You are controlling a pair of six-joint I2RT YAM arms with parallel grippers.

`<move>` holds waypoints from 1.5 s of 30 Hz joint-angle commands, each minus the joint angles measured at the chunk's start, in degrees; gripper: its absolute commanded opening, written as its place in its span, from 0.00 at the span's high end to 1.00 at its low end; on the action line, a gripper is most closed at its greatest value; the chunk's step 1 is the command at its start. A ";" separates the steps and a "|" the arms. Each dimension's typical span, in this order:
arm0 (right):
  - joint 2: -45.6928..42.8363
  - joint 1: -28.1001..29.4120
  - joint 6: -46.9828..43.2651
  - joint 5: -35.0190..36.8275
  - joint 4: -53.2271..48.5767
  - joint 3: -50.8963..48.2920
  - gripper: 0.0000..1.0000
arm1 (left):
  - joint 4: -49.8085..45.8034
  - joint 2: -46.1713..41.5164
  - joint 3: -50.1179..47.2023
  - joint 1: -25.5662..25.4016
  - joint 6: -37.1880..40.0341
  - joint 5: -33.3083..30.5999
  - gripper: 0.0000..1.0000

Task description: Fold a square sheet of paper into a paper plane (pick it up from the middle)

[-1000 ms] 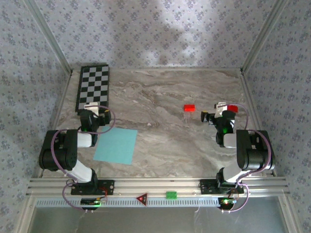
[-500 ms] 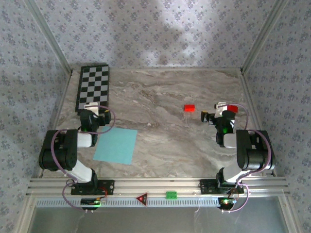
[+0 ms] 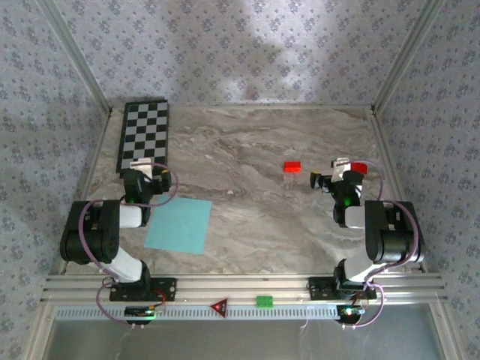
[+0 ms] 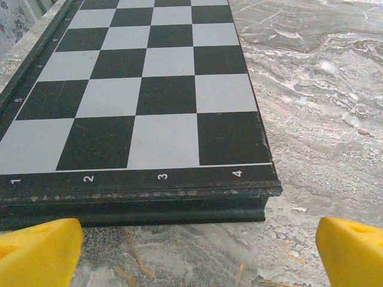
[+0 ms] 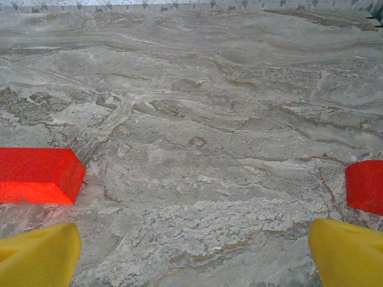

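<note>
Black-and-white checkerboard (image 4: 143, 89) lies just ahead of the left tool (image 4: 194, 254), whose yellow fingertips (image 4: 36, 254) stand wide apart over the marble bench (image 4: 323, 119), holding nothing. Behind that tool and a little to its right, the light cyan square sheet of paper (image 3: 178, 225) rests flat and unfolded on the bench, beside the left arm. Well off to the right, the right tool (image 5: 194, 254) is likewise spread open and empty. One red block (image 5: 37, 175) sits ahead to its left, a second red block (image 5: 366, 185) ahead to its right.
</note>
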 commanded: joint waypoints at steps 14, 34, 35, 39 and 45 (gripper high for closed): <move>0.24 -0.32 -0.15 -0.50 1.02 0.57 0.00 | -0.12 -0.48 1.41 0.85 0.10 1.10 0.00; -13.12 2.06 4.72 2.02 -23.34 6.90 0.00 | -34.00 -16.25 11.00 0.95 -6.31 9.71 0.00; -14.98 1.84 5.61 1.00 -27.34 7.87 0.00 | -37.84 -18.33 11.53 0.97 -10.09 9.16 0.00; -19.82 0.74 16.40 -0.43 -43.84 12.87 0.00 | -56.74 -24.94 13.99 1.41 -27.17 -1.57 0.00; -18.64 -3.24 28.11 -22.04 -49.88 16.73 0.00 | -62.04 -32.08 9.07 2.92 -33.27 18.86 0.00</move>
